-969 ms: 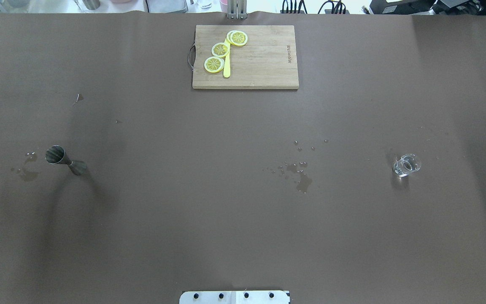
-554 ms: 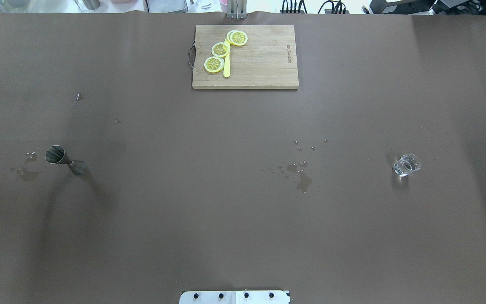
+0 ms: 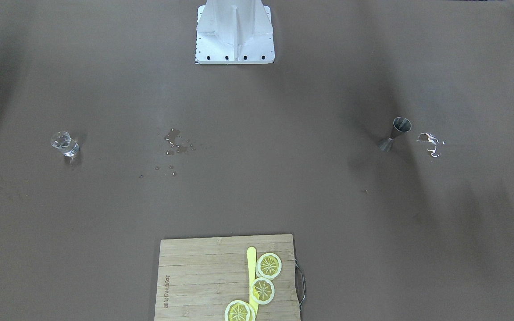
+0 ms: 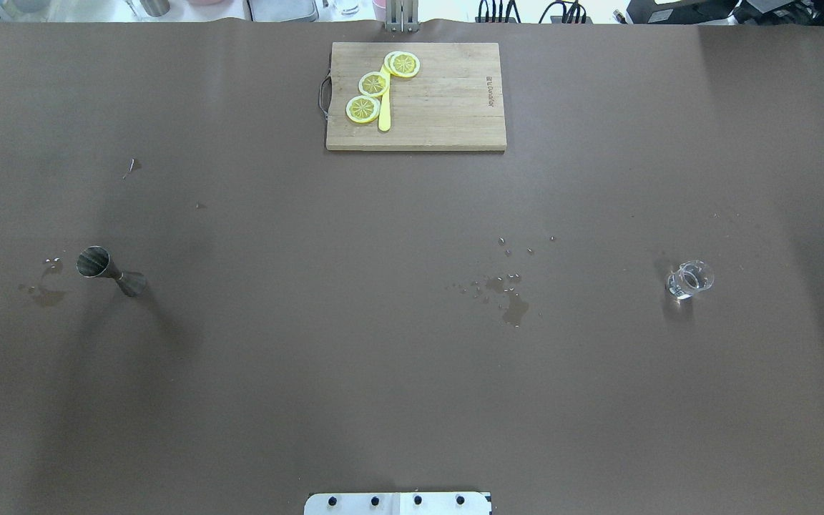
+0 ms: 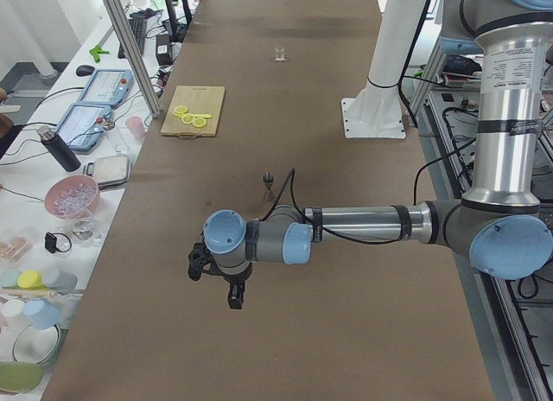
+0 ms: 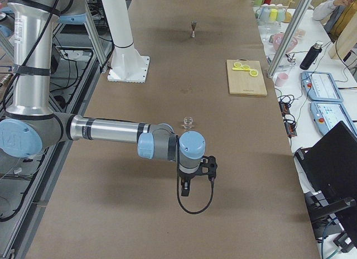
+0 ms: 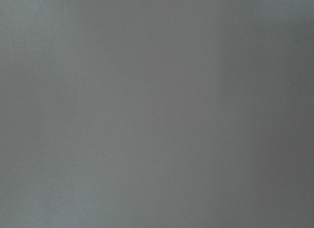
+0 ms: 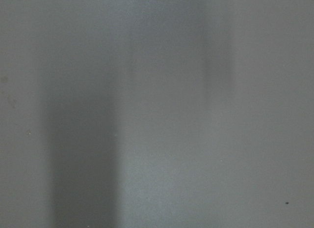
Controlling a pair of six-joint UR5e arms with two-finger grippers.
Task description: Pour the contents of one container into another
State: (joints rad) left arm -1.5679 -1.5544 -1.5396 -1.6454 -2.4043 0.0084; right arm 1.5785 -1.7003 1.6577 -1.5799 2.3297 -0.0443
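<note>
The clear glass tumbler (image 4: pixel 689 279) stands upright on the table's right side, also seen in the front view (image 3: pixel 65 143) and the right side view (image 6: pixel 187 123). The grey steel jigger (image 4: pixel 108 270) stands upright on the left side (image 3: pixel 394 133), small in the left side view (image 5: pixel 269 186). Neither gripper appears in the overhead or front view. My left gripper (image 5: pixel 230 294) hangs low beyond the jigger, near the table's left end. My right gripper (image 6: pixel 189 183) hangs past the tumbler, near the right end. I cannot tell whether either is open or shut. Both wrist views show only blurred grey.
A wooden cutting board (image 4: pixel 448 107) with lemon slices (image 4: pixel 373 84) and a yellow knife lies at the far middle. Wet spots (image 4: pixel 512 304) mark the brown cover near the centre, with more beside the jigger (image 4: pixel 43 290). The robot's white base plate (image 4: pixel 398 503) sits at the near edge.
The tumbler, jigger and board have not moved. Only the soft shadows on the table's left side have shifted slightly.
</note>
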